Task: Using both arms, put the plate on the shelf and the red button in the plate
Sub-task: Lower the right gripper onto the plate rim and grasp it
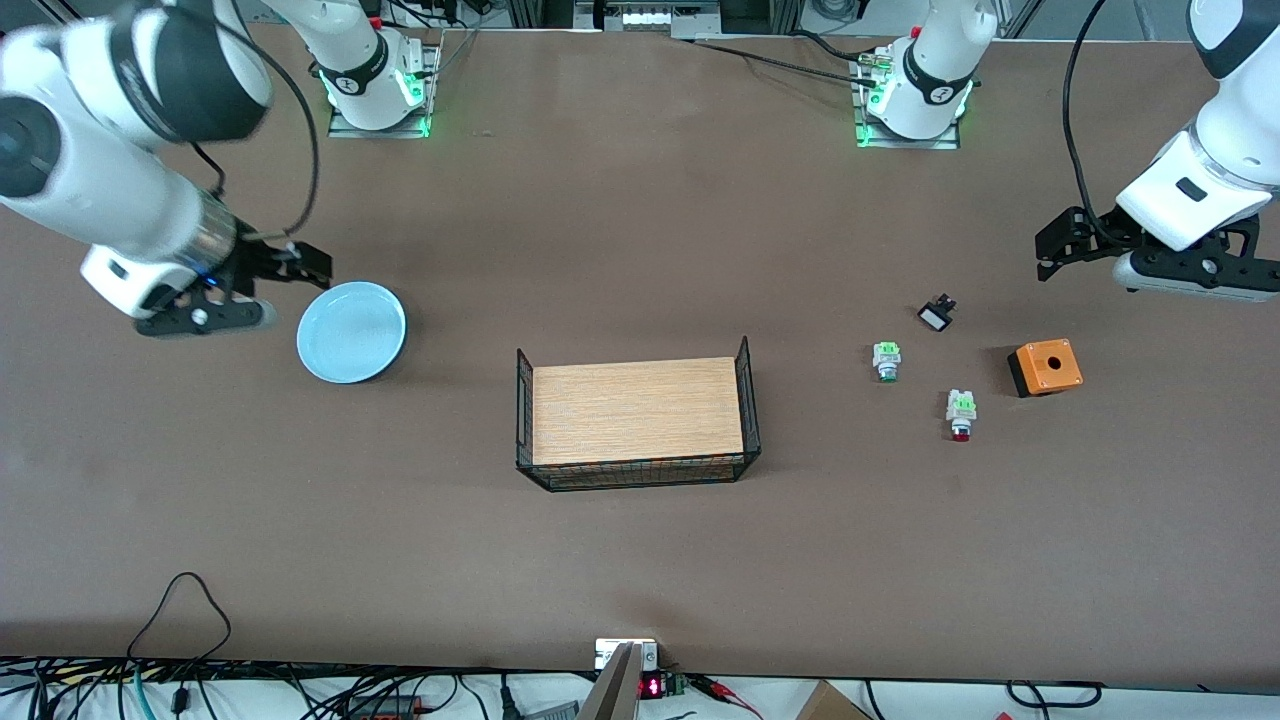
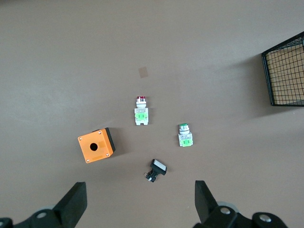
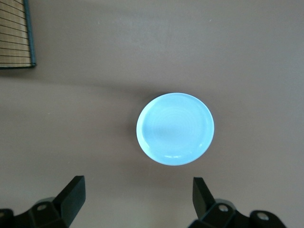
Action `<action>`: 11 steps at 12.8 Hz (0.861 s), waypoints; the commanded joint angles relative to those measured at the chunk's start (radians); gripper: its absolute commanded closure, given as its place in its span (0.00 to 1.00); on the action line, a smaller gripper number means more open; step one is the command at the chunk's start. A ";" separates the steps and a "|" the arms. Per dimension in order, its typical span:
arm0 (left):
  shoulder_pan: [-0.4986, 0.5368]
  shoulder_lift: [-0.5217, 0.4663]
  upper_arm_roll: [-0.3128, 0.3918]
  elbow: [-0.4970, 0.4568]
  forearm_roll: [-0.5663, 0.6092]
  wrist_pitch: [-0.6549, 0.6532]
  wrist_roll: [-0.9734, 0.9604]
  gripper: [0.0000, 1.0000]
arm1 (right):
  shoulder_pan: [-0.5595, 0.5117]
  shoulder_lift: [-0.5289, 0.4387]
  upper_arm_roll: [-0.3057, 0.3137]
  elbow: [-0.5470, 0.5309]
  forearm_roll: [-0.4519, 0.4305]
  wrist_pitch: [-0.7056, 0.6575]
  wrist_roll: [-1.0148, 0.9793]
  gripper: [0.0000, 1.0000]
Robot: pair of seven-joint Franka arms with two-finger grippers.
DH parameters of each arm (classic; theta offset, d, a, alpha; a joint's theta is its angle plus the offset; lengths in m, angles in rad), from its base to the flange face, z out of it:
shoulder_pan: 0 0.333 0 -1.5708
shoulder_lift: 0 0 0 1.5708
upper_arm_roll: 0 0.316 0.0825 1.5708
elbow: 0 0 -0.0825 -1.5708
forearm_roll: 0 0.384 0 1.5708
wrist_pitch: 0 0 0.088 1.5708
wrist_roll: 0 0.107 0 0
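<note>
The pale blue plate (image 1: 351, 331) lies flat on the brown table toward the right arm's end, and also shows whole in the right wrist view (image 3: 175, 128). My right gripper (image 1: 220, 280) (image 3: 137, 202) hangs open over bare table beside the plate, holding nothing. The red button (image 1: 961, 414) (image 2: 141, 112) lies on its side toward the left arm's end. Above the table near the small parts, my left gripper (image 1: 1150, 245) (image 2: 140, 204) is open and empty.
A wire basket (image 1: 748, 400) with a wooden floor stands mid-table. Near the red button lie a green-tipped switch (image 1: 886, 361) (image 2: 185, 135), a small black part (image 1: 937, 314) (image 2: 156, 169) and an orange box (image 1: 1045, 367) (image 2: 96, 145) with a hole.
</note>
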 commanded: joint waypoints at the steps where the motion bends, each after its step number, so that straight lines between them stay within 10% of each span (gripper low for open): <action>1: -0.001 0.009 0.002 0.026 -0.005 -0.025 0.014 0.00 | 0.001 0.009 -0.001 -0.171 -0.011 0.184 -0.007 0.00; 11: -0.002 0.009 0.002 0.026 -0.005 -0.025 0.016 0.00 | 0.044 0.277 -0.001 -0.312 -0.017 0.544 -0.007 0.01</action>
